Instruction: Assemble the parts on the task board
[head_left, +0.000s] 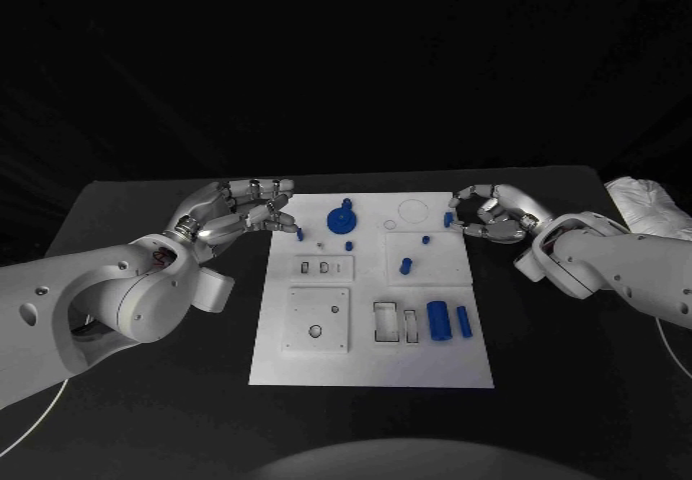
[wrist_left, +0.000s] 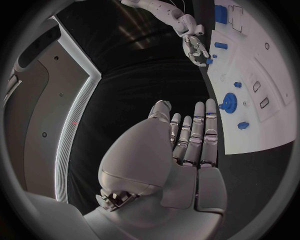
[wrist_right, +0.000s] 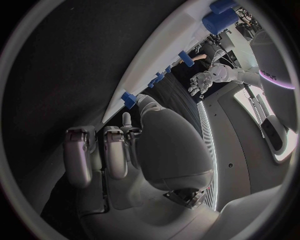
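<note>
From the head camera I see the white board lying mid-table with both my hands up at its far end: the left hand hovers just off the far left corner, fingers apart and holding nothing, while the right hand sits at the far right edge with its fingers curled in around a small blue peg. That peg looks upright and seems to touch the fingertips, though I cannot tell if it is truly pinched. The round blue knob stands between the two hands, nearer my left. Two blue cylinders lie side by side at the near right, long axes running toward me, well away from both hands. On the left wrist camera, my fingers are straight, close together and empty, pointing toward the board, with the knob just beyond their tips. On the right wrist camera, the fingers fold down beside the board's edge, a blue piece right at the thumb; I judge the right hand is best placed for that peg.
</note>
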